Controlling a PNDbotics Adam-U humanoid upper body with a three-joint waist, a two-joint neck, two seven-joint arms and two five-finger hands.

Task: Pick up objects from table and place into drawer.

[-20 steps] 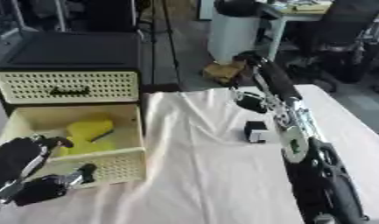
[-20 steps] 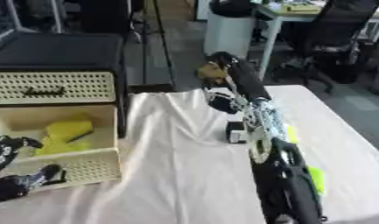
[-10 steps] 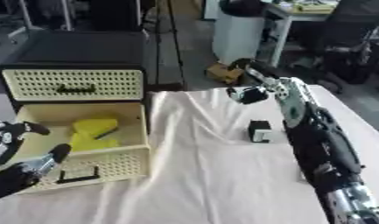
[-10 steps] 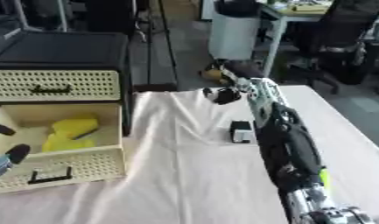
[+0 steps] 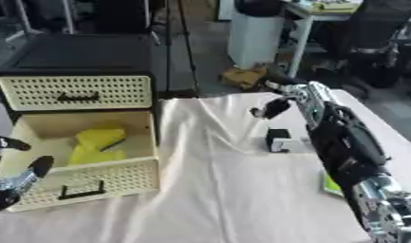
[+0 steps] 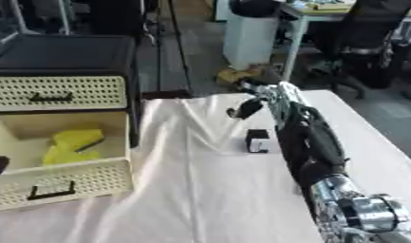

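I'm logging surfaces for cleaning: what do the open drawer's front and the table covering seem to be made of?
The open drawer front looks like cream plastic or painted metal, matte and perforated with rows of small holes. The table covering seems to be pale cloth, since it shows soft folds and wrinkles.

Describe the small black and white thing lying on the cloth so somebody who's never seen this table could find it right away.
Start at the cream tablecloth beside the open drawer. Follow the robot's right arm along the cloth's right side; the small black and white object lies just left of it, short of the right robot hand. It is the only dark, boxy item alone on the cloth.
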